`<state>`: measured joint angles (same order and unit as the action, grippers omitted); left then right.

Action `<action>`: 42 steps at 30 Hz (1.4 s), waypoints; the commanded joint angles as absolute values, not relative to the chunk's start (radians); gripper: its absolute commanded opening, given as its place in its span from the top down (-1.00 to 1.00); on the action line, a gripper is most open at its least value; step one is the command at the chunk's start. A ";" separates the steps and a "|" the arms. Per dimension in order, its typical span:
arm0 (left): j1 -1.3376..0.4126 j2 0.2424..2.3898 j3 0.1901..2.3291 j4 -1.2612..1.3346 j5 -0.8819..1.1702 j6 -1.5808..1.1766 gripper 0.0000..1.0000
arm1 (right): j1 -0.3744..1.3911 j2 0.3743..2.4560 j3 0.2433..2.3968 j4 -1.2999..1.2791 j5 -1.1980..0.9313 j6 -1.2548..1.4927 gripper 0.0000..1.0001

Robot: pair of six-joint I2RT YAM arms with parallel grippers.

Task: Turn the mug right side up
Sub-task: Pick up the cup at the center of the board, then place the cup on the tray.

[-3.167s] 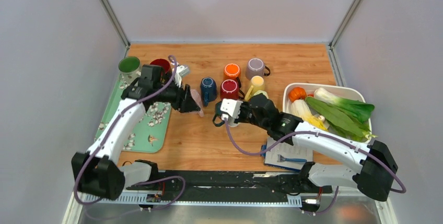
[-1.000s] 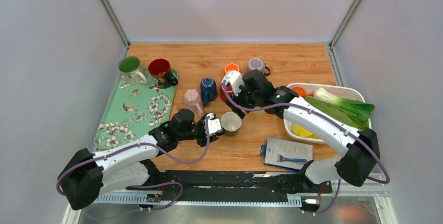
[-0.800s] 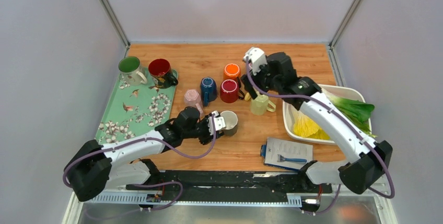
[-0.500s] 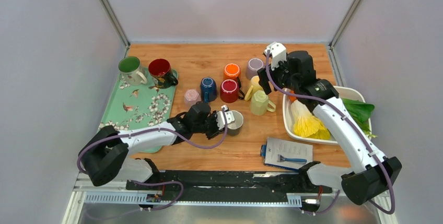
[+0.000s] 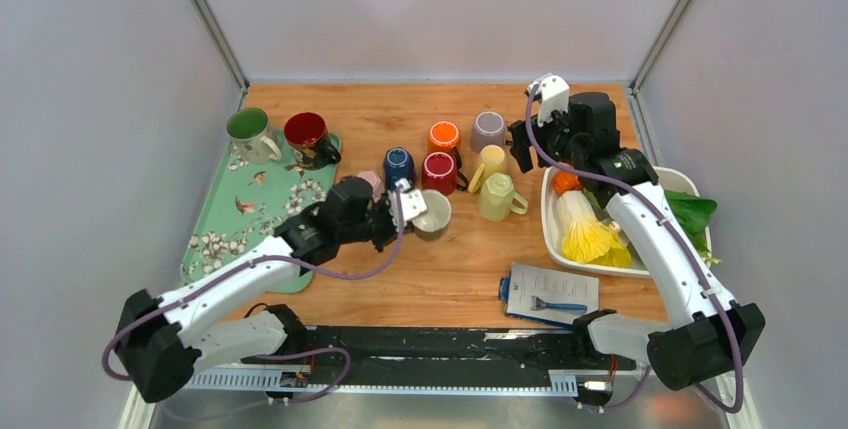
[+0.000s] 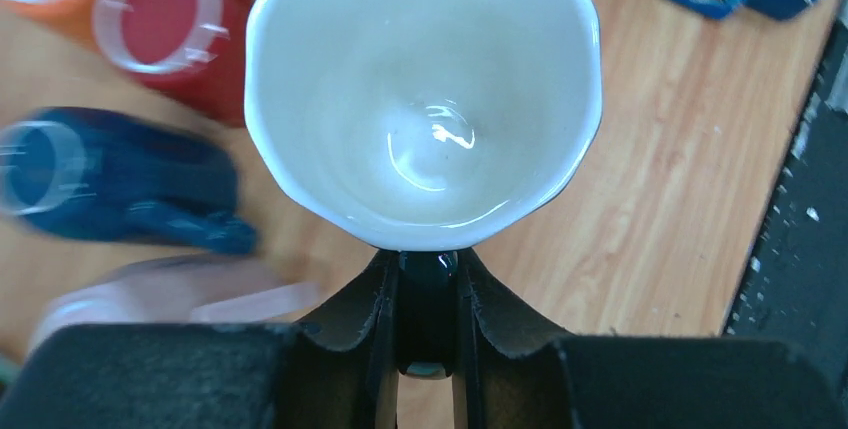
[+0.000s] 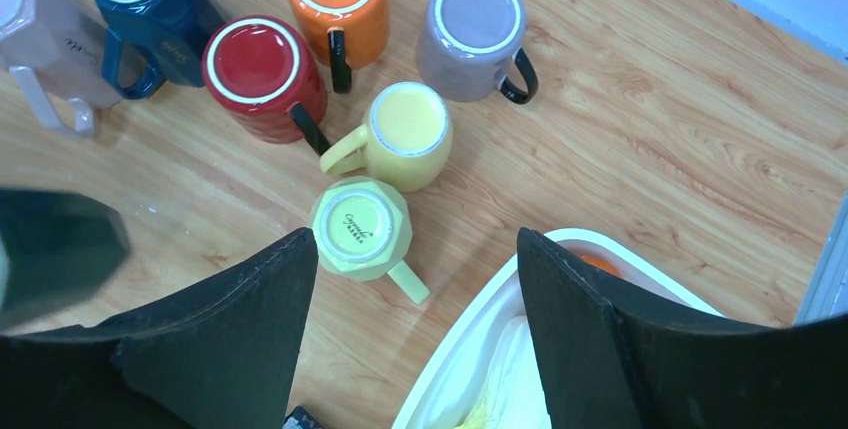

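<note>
The mug (image 5: 433,215), dark outside and white inside, is held by the left tool (image 5: 400,207) near the middle of the wooden surface (image 5: 400,279). Its dark handle (image 6: 427,284) is pinched between the two fingers (image 6: 375,299), which are drawn narrow around it. The white opening is turned up toward the overhead camera. Its base is clear of the surface. It is held just in front of the red mug (image 5: 438,171) and the blue mug (image 5: 398,166), both standing upside down, with a pink mug (image 5: 372,181) just beside the tool.

The right tool (image 5: 522,139) is seen high over the far right part of the surface, its jaws spread wide with nothing between them. Below it, a pale green mug (image 7: 360,221) and a yellow mug (image 7: 410,129) are shown bottom up, close beside the rim of a white tub (image 7: 450,369).
</note>
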<state>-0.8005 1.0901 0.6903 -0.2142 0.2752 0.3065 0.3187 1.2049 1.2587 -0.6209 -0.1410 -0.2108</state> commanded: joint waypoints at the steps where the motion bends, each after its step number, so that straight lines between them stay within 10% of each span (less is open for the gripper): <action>1: -0.689 0.960 0.892 -0.303 0.142 0.327 1.00 | 0.295 1.230 1.282 -0.546 -0.160 -0.186 -0.54; 12: -0.350 0.903 0.954 -0.323 -0.436 0.059 1.00 | 0.290 1.303 1.361 -0.535 -0.166 -0.167 -0.53; 42: 0.276 1.355 0.755 0.061 -0.108 0.214 1.00 | 0.290 1.363 1.429 -0.560 -0.585 -0.152 -1.00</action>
